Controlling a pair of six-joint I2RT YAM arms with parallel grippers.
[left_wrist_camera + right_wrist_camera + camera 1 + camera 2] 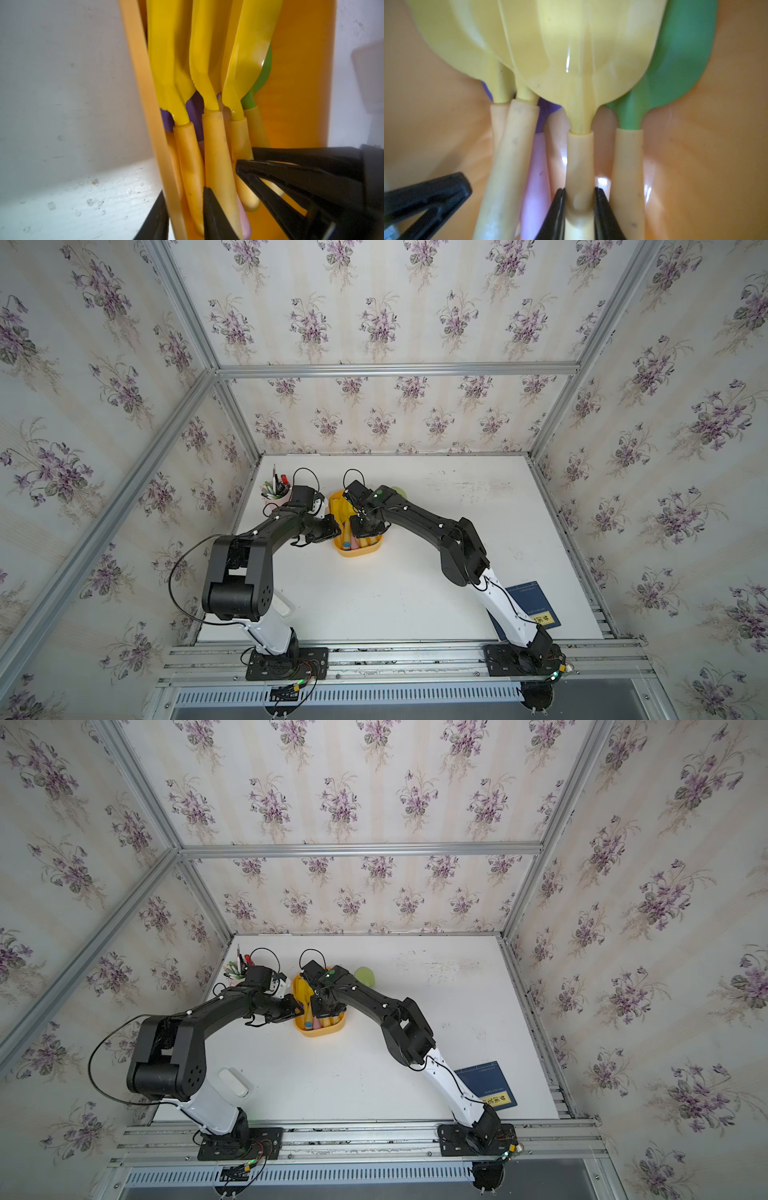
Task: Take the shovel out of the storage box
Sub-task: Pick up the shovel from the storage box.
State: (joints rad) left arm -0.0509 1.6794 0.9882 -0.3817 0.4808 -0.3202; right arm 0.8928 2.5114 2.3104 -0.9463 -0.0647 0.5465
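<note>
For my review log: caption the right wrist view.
Right gripper clamps a yellow shovel by its handle, among other shovels in the storage box.

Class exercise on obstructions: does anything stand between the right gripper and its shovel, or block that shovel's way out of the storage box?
Nothing visible does. The right gripper straddles the handle of the top yellow shovel. Nothing lies over that shovel in the storage box; the green shovel lies beneath its blade.
</note>
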